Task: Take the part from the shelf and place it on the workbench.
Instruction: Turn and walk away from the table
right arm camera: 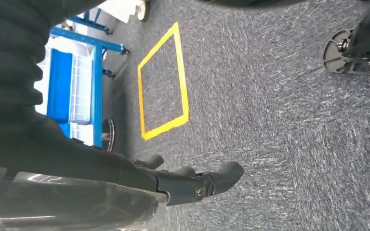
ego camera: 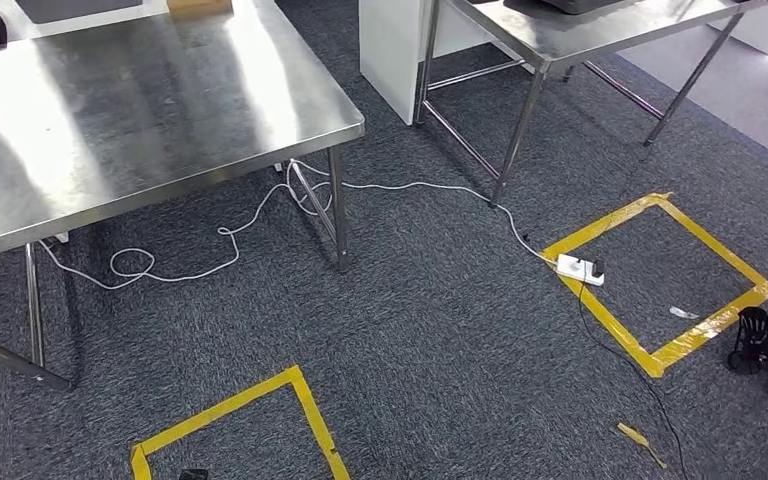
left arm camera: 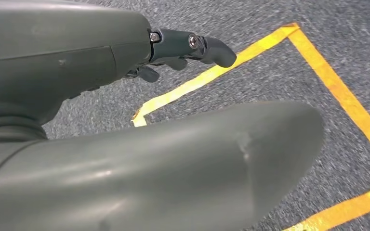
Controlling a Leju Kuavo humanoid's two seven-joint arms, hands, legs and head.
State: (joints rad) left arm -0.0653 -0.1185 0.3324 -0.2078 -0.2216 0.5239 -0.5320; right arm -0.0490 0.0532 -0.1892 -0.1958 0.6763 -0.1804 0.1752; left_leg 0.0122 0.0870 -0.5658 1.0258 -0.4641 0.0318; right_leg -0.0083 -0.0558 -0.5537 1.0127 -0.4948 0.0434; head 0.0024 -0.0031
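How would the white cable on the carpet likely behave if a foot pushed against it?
The white cable lies in loose loops and curves, so it is probably floppy and light. It would likely slide or snag rather than resist. It ends at a white power strip, which might get dragged.

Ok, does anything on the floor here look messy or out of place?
Yes. A white cable trails in loose loops across the carpet from under the steel table to a power strip lying on the yellow tape square, a likely trip hazard.
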